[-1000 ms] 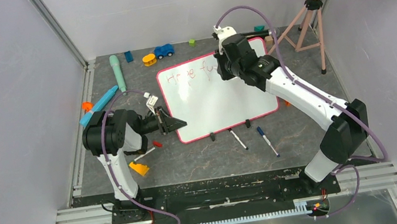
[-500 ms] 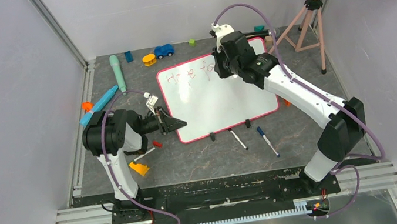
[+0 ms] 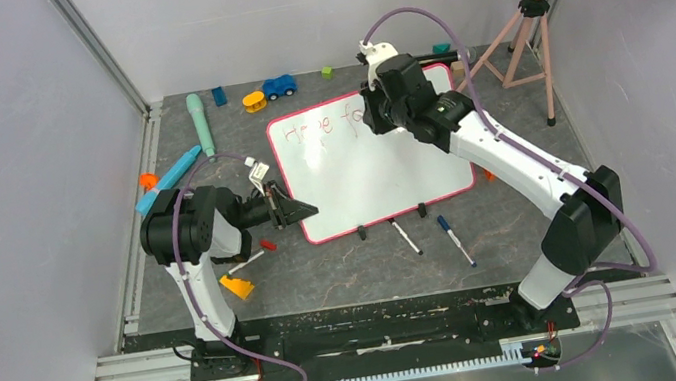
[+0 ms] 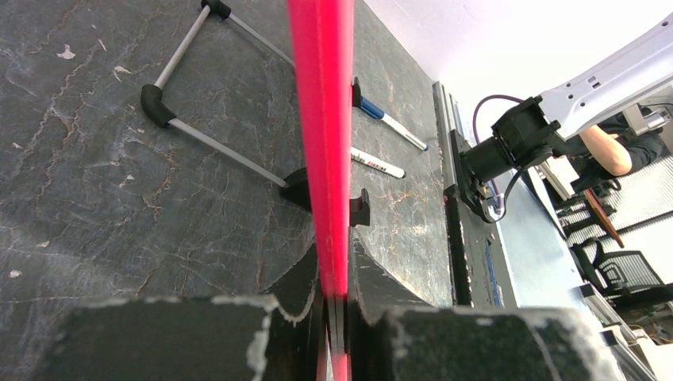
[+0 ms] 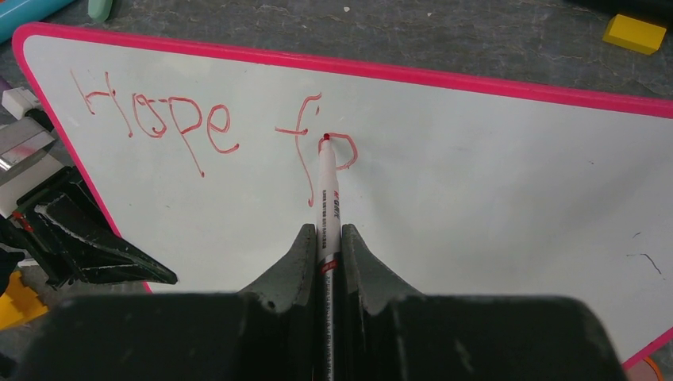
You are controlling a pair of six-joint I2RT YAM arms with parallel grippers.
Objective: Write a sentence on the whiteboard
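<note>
1. Right pincer (image 5: 328, 234), clamped on red marker (image 5: 327, 186), is mid-word at the "o"; the sentence (image 5: 182, 123) runs leftward from its tip.
2. Left pincer (image 4: 335, 266), clamped on the whiteboard (image 4: 321, 119) frame, steadies it.
3. Next, probably: shift rightward, begin "r".

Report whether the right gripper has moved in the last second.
Yes: the right gripper shifted slightly left along the whiteboard, away from its right corner.
</note>
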